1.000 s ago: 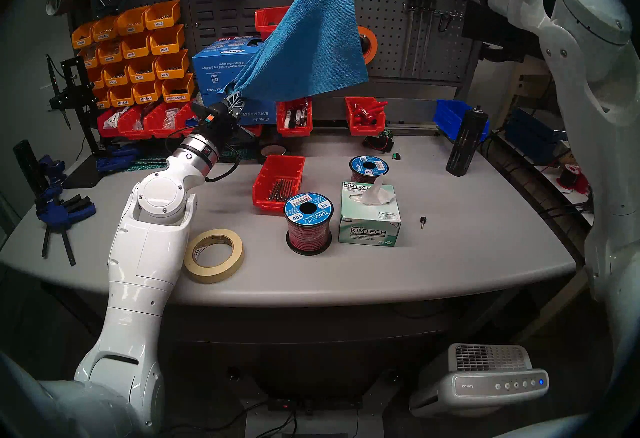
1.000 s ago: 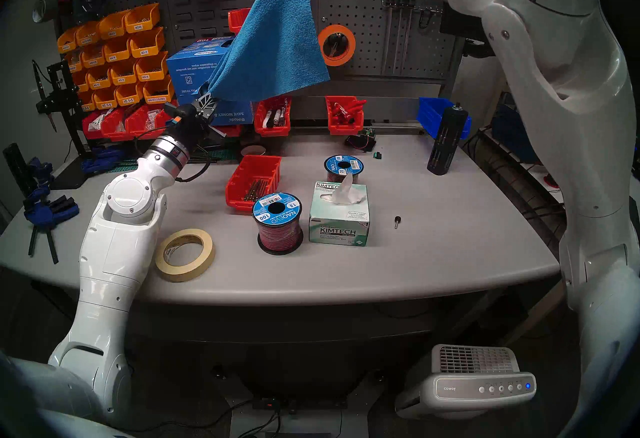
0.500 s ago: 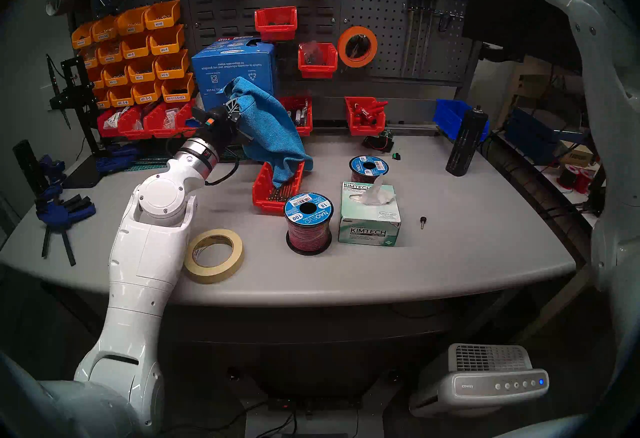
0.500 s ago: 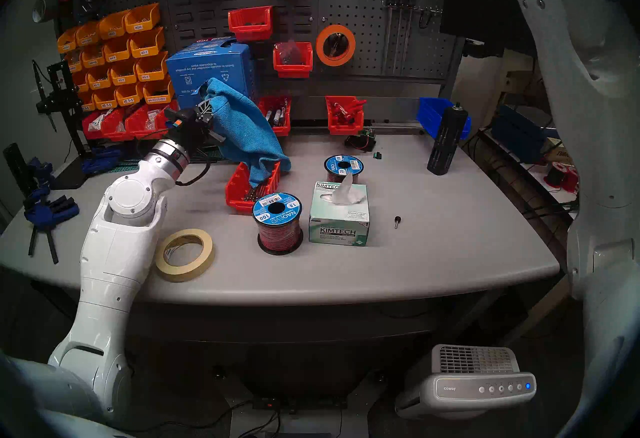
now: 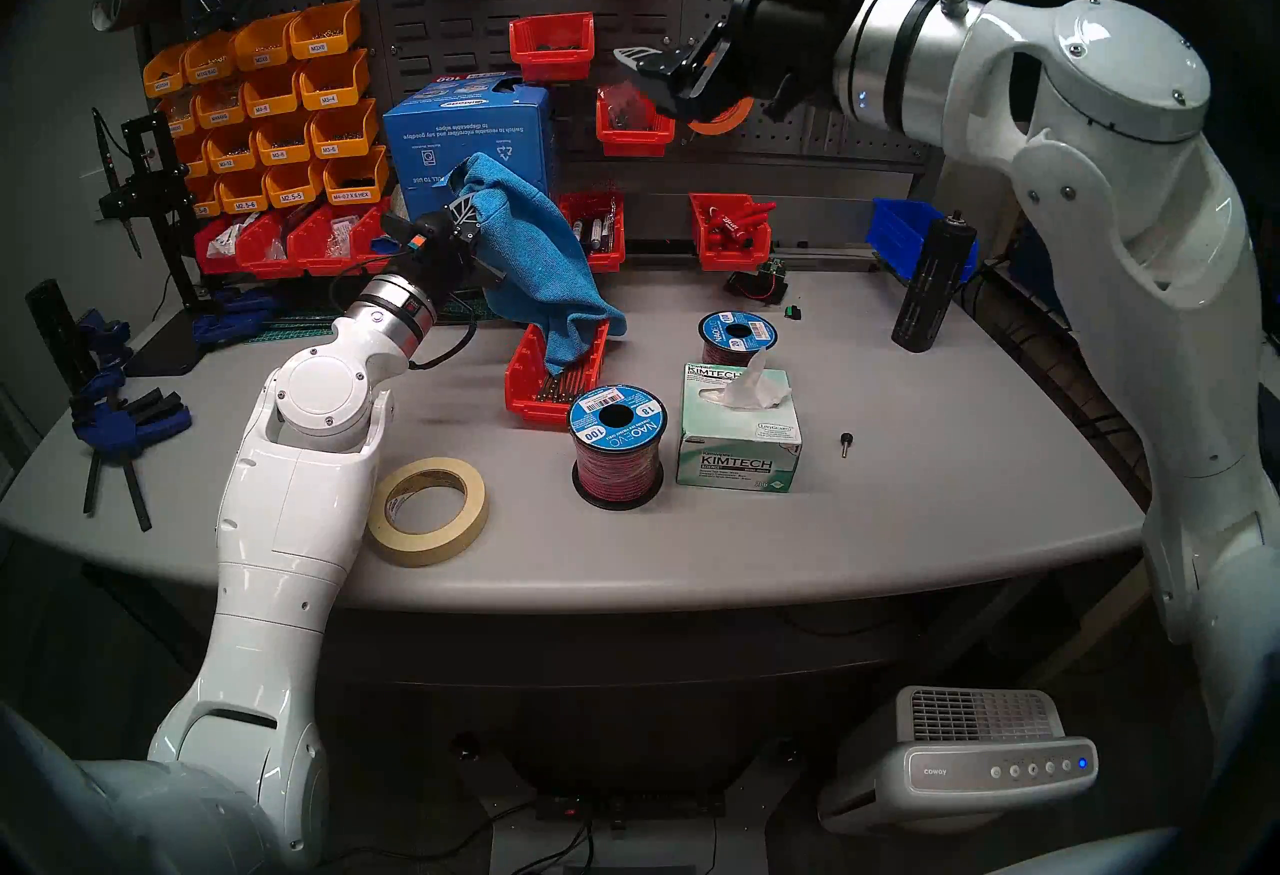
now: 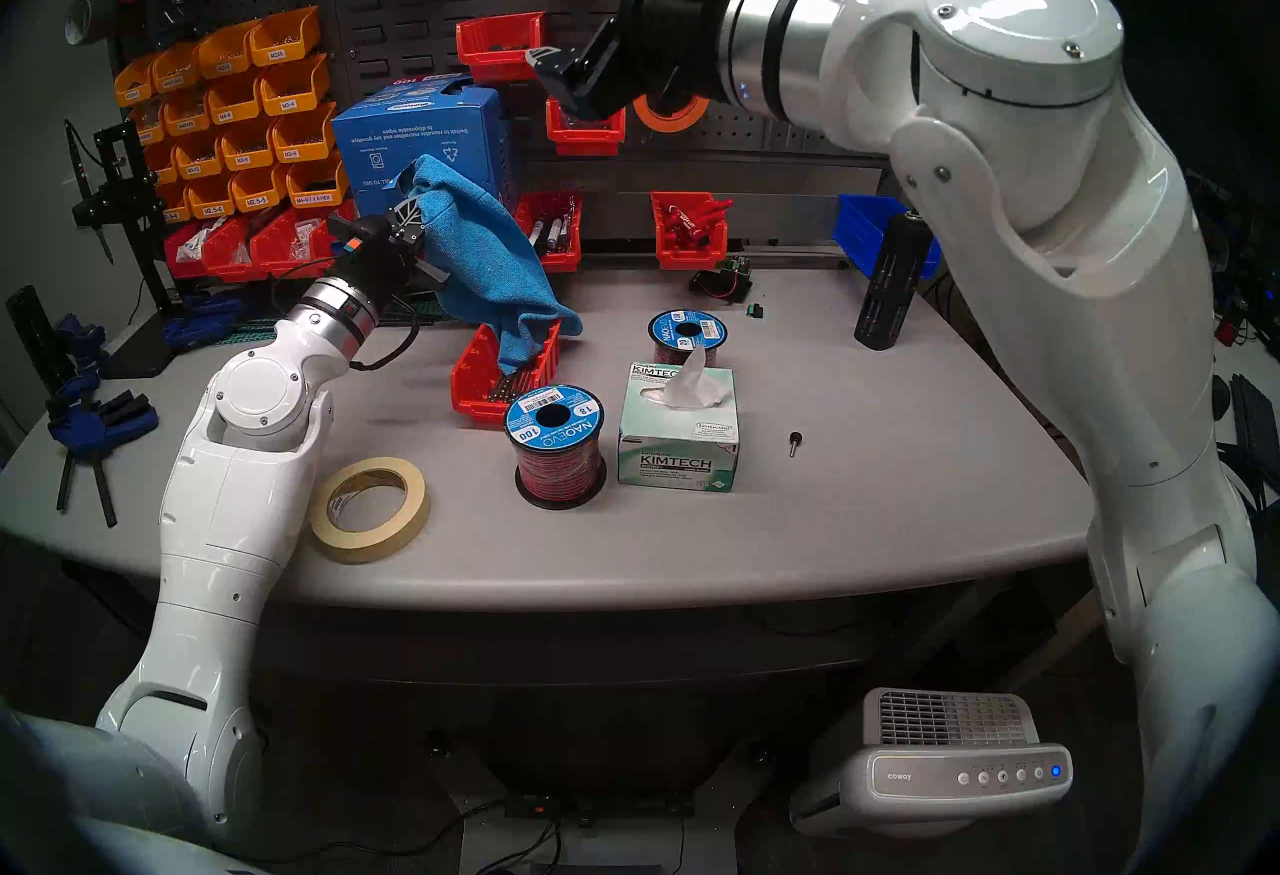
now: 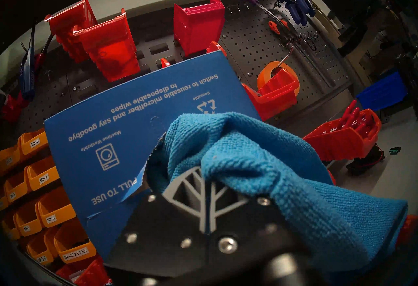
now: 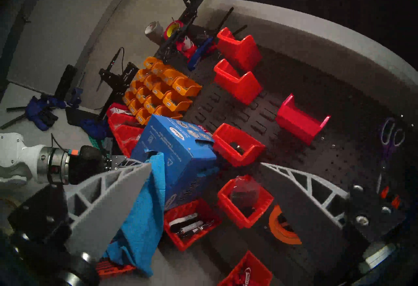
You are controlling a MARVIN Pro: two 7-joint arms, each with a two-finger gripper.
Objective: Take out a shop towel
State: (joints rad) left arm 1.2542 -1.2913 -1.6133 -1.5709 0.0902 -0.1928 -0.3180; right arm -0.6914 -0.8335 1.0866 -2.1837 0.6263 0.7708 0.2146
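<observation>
The bright-blue shop towel [image 5: 547, 257] is out of the blue carton [image 5: 464, 139]. It hangs limp over my left gripper [image 5: 465, 203], and its lower end lies in the red bin [image 5: 533, 395] on the table. The left gripper is at the carton's torn opening. In the left wrist view its fingers [image 7: 204, 188] are together, with the towel [image 7: 248, 154] bunched over their tips. My right gripper [image 5: 675, 14] is open and empty, high in front of the pegboard and well above the towel. The right wrist view looks down on the towel [image 8: 144, 210] and the carton [image 8: 176, 143].
A Kimtech tissue box [image 5: 738, 451], two wire spools [image 5: 616, 444] [image 5: 736, 333] and a masking tape roll [image 5: 428, 510] stand on the grey table [image 5: 900, 506]. A black cylinder [image 5: 931, 285] stands at the back right. Red and orange bins line the back wall.
The right gripper let go of the towel's top corner. The towel fell and draped over the left gripper and the red bin. The right arm swung out of view and came back open.
</observation>
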